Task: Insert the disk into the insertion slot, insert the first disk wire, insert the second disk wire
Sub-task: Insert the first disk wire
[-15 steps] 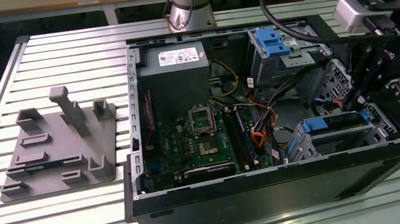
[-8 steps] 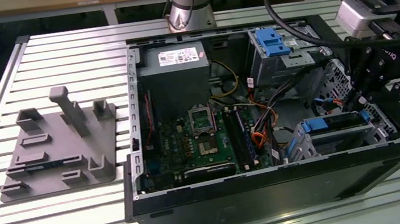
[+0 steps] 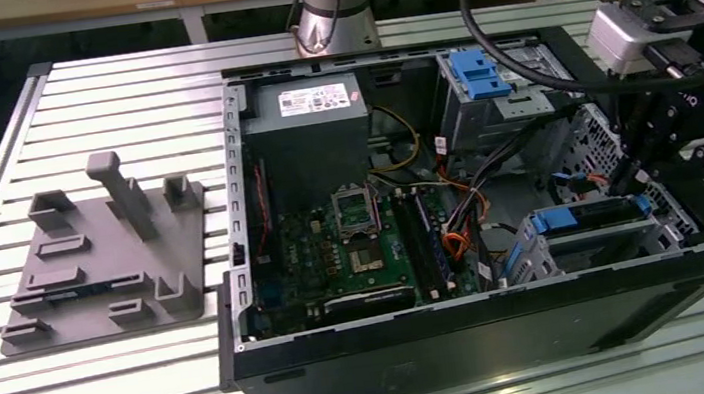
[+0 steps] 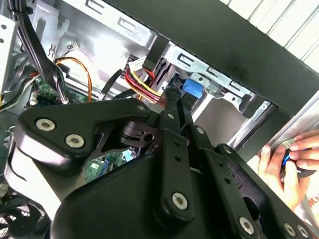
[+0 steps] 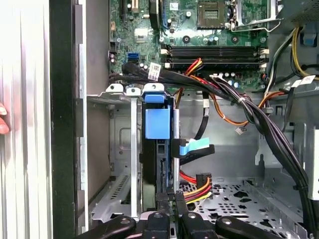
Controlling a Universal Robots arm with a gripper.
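Peering in, we see the black end effector (image 5: pixel 170 206) clenched on a small black plug (image 5: pixel 165 193) beside the flat, blue-framed disk (image 3: pixel 592 215), seated in the perforated silver slot (image 3: pixel 663 231)

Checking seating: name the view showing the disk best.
First wrist view: the disk sits unobstructed in the insertion slot, blue carrier end on. The exterior view shows its top farther off; the second wrist view, a blue corner.

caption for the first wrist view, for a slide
Pincer close to the disk in the insertion slot, black wires alongside.
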